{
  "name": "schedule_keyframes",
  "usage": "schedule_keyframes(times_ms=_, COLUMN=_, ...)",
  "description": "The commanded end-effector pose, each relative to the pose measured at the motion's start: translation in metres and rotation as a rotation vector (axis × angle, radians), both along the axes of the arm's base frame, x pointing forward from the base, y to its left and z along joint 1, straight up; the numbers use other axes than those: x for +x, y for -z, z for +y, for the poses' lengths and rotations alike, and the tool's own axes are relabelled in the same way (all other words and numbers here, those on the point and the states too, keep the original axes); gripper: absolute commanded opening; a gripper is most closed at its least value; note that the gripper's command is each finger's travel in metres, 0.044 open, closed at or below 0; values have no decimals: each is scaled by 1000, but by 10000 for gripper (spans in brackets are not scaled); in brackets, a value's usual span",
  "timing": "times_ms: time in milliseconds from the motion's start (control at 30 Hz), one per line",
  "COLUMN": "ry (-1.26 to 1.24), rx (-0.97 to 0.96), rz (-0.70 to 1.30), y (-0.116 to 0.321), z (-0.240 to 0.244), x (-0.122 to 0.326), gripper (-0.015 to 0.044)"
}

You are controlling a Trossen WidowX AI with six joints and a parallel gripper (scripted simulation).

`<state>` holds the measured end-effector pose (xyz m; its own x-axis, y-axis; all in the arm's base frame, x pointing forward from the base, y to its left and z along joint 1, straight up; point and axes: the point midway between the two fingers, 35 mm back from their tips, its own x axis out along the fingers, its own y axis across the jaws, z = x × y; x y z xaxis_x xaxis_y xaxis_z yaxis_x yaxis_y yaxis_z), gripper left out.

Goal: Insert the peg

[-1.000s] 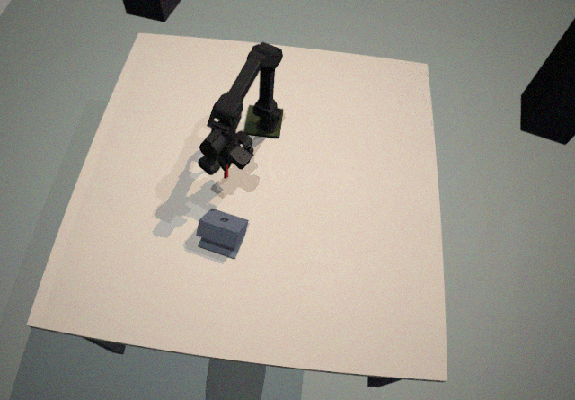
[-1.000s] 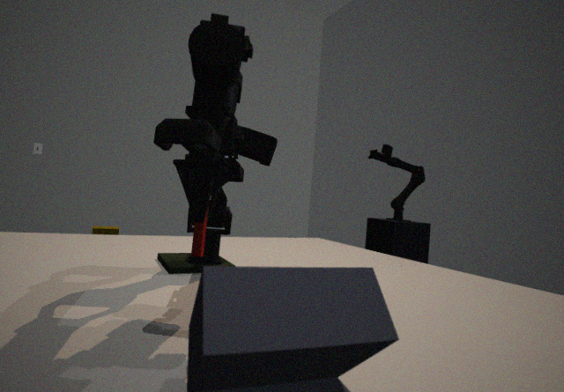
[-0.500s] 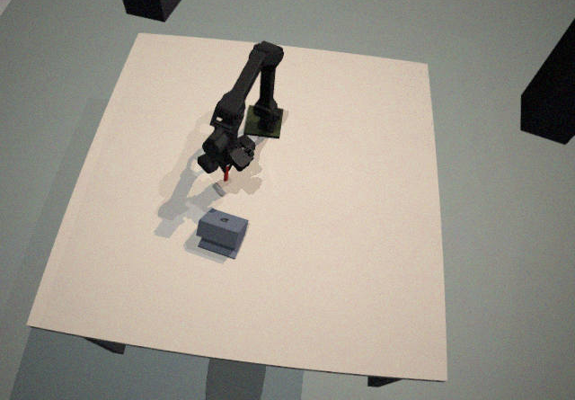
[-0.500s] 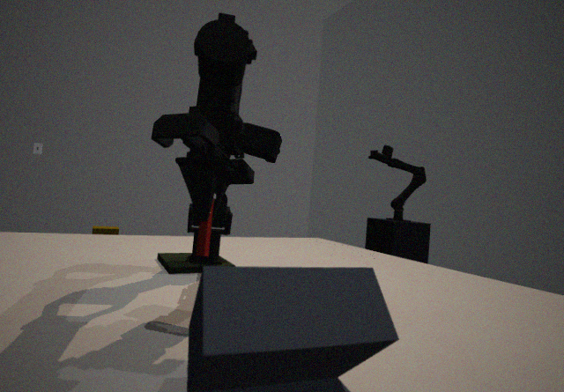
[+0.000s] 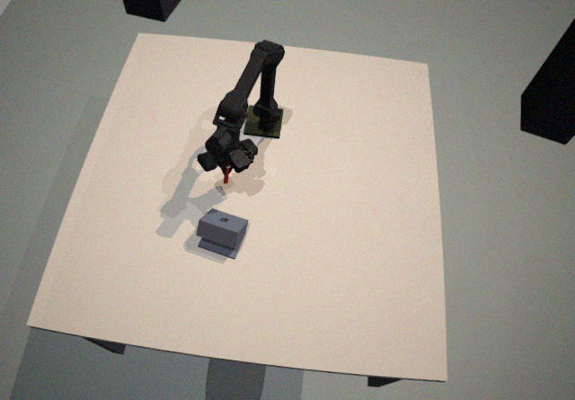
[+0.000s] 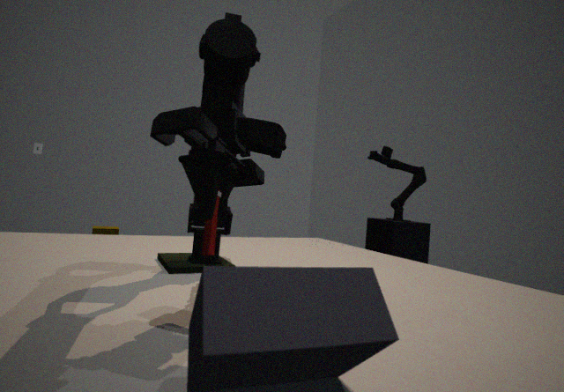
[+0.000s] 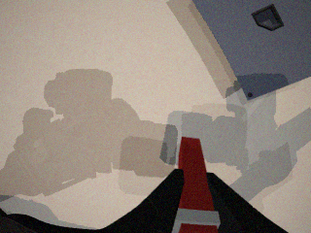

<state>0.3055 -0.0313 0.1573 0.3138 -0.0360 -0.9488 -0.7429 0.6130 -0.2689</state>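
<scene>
My gripper (image 5: 226, 167) (image 6: 217, 196) (image 7: 192, 179) is shut on the red peg (image 5: 225, 176) (image 6: 210, 237) (image 7: 192, 157) and holds it above the table. The peg is slightly tilted, with flat sides and a light grey band in the wrist view. The blue-grey block with the sloped panel (image 5: 208, 217) (image 7: 224, 29) stands apart from the peg, towards the front in the top view and at the upper right in the wrist view. Its hole (image 5: 224, 219) (image 7: 267, 17) has an angular outline. The exterior view shows the block's back (image 6: 291, 310), with the hole hidden.
The arm's base stands on a dark green plate (image 5: 251, 128) (image 6: 173, 263) behind the gripper. Shadows of the arm fall across the table (image 5: 348, 247) around the block. The exterior view shows another arm (image 6: 415, 173) on a dark pedestal in the background.
</scene>
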Motion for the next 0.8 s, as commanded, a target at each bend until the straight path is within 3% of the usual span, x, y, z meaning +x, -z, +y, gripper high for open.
schedule_keyframes(times_ms=0, ry=41, rx=10, rz=-26, y=-2, z=1, x=1, gripper=0)
schedule_keyframes(times_ms=767, ry=224, rx=86, rz=-131, y=-8, z=10, x=10, gripper=0)
